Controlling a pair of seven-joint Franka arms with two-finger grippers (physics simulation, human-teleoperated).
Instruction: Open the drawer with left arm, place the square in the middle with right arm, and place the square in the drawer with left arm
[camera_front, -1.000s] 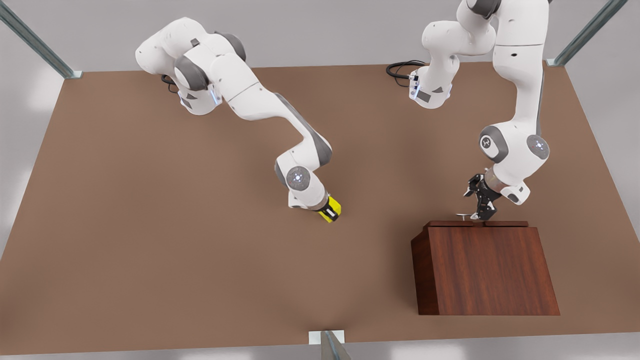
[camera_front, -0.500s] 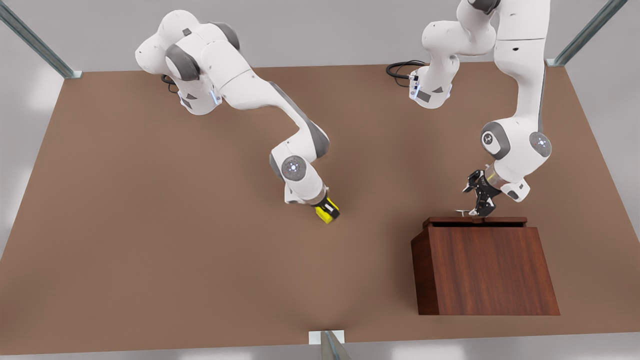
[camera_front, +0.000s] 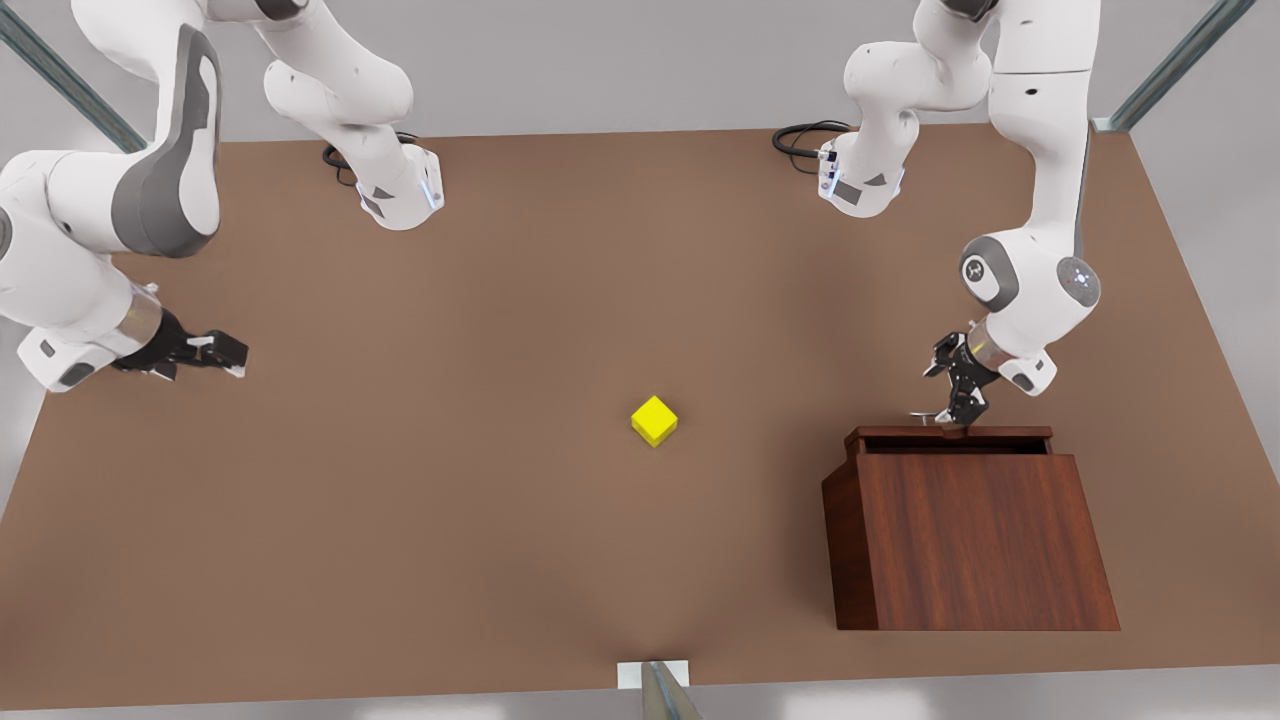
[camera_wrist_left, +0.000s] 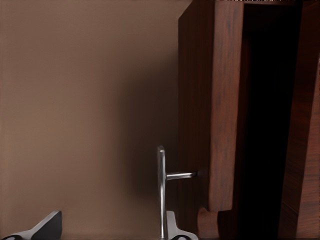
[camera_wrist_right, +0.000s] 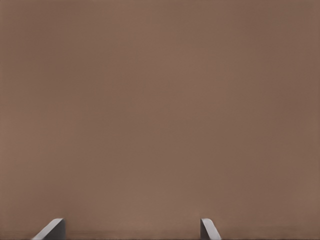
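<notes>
Your cube (camera_front: 654, 420) sits alone on the bare table (camera_front: 450, 520), roughly mid-table in the front view, well apart from the box (camera_front: 970, 540) and from both grippers; so the second step, placing it in the middle, looks done.

The right gripper (camera_front: 225, 352) is far off at the front view's left edge, fingers spread and holding nothing; its wrist view shows two fingertips (camera_wrist_right: 50, 229) wide apart over plain table; that arm seems to be waiting.

The left gripper (camera_front: 958, 405) is at the box's far edge, right by the silver handle (camera_front: 925, 416); in the left wrist view the handle (camera_wrist_left: 161, 190) stands between two fingertips (camera_wrist_left: 42, 227) that are set well apart, one of them close against the bar, so the fingers are open and not pinching it.

The drawer (camera_front: 950, 437) is out only a little: you can see a narrow dark slot between its front and the box top in the front view, and a dark gap inside the box (camera_wrist_left: 265, 125) in the wrist view; I judge that opening too slim to take the cube from above, though you may read it otherwise.

What is left, as I see it: the drawer may need pulling farther; then the left arm must cross to the cube, pick it up, carry it back and drop it in the drawer.
</notes>
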